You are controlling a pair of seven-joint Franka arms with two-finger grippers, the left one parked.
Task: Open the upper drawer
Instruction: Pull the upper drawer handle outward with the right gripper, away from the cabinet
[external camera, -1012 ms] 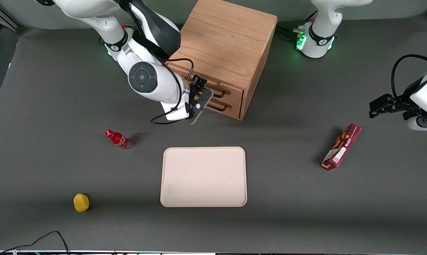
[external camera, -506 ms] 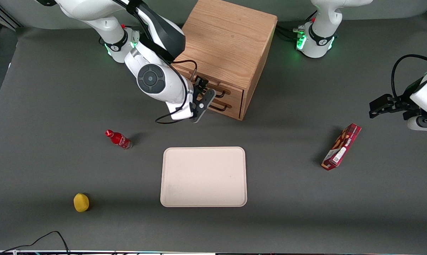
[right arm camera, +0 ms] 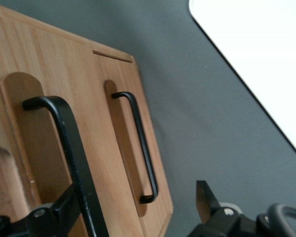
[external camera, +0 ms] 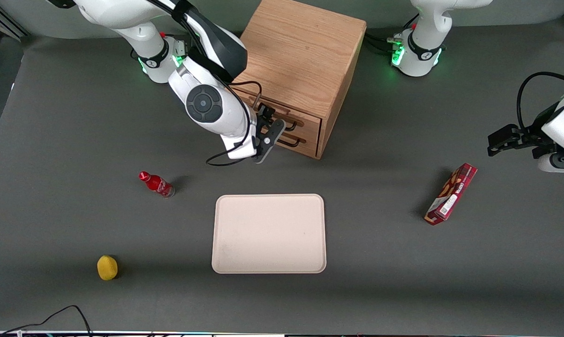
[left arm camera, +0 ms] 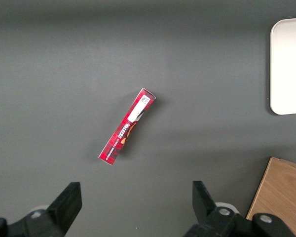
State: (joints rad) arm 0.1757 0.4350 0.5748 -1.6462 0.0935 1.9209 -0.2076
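The oak cabinet [external camera: 300,51] stands at the back of the table. Its upper drawer [external camera: 310,123] is shut, flush with the bottom drawer [external camera: 310,141] under it. My right gripper [external camera: 273,123] is open right in front of the drawers, at the upper drawer's black handle [external camera: 291,124]. In the right wrist view the gripper [right arm camera: 130,202] has that handle [right arm camera: 69,148] running between its fingers, close to one fingertip [right arm camera: 59,210]. The other fingertip [right arm camera: 203,195] is over the table. The bottom drawer's handle [right arm camera: 140,143] lies outside the grip.
A cream tray [external camera: 268,233] lies nearer the front camera than the cabinet and also shows in the right wrist view [right arm camera: 256,59]. A red bottle [external camera: 156,184] and a yellow object [external camera: 107,267] lie toward the working arm's end. A red box [external camera: 451,194] lies toward the parked arm's end.
The right arm has moved down, bringing the open gripper closer onto the upper drawer's handle. The drawers have not moved.
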